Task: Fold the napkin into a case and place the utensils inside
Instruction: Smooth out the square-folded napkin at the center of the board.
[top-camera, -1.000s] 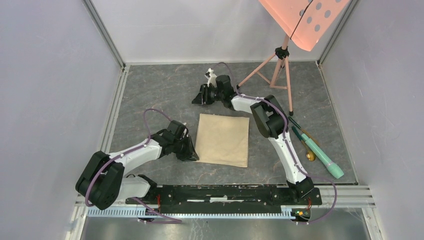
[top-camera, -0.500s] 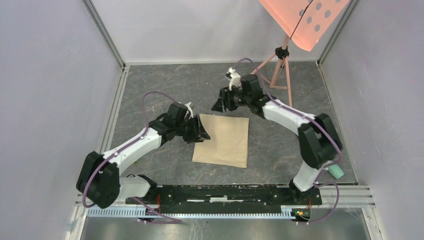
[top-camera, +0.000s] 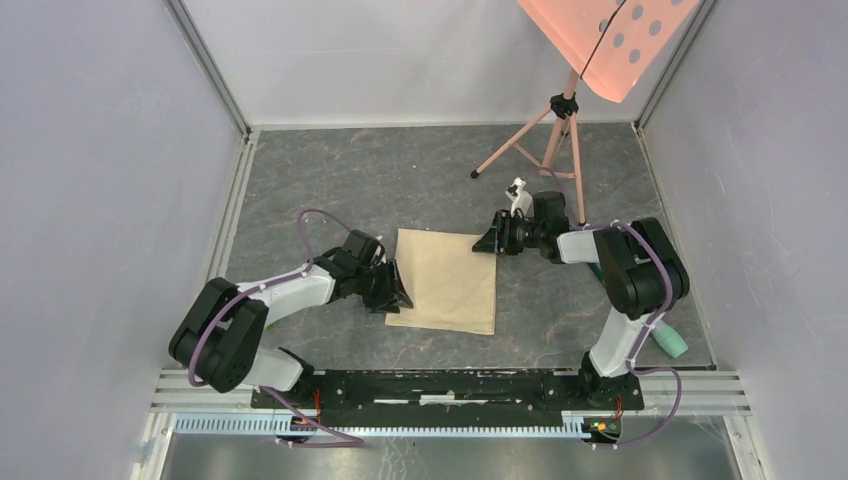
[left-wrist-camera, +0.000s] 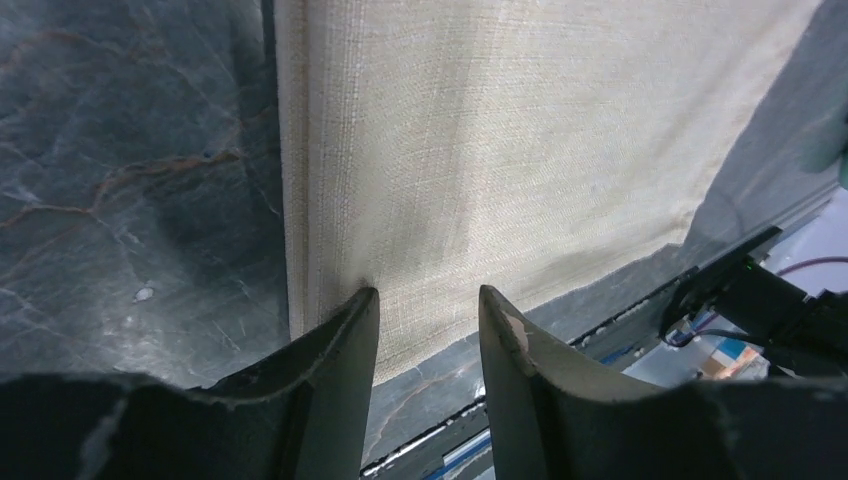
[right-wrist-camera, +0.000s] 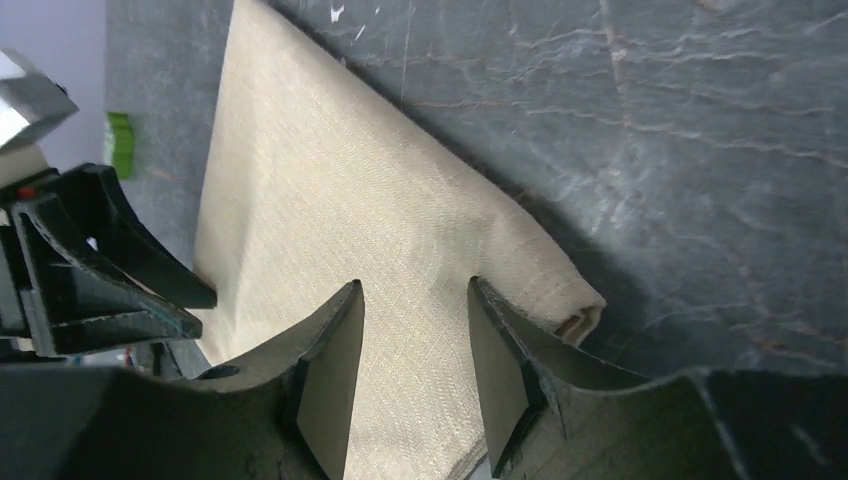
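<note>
The napkin (top-camera: 446, 280) lies flat, grey table (top-camera: 330, 180) all round; left gripper (top-camera: 398, 294) at its 9 o'clock edge, right gripper (top-camera: 488, 244) over its 1 o'clock corner; both part-open, holding nothing.

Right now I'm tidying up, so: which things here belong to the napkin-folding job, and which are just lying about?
Job: napkin, left gripper, right gripper; utensils partly in view.
Lying about: pink tripod, mint-green cylinder.

Plain beige napkin (top-camera: 447, 280), flat, roughly square
</note>
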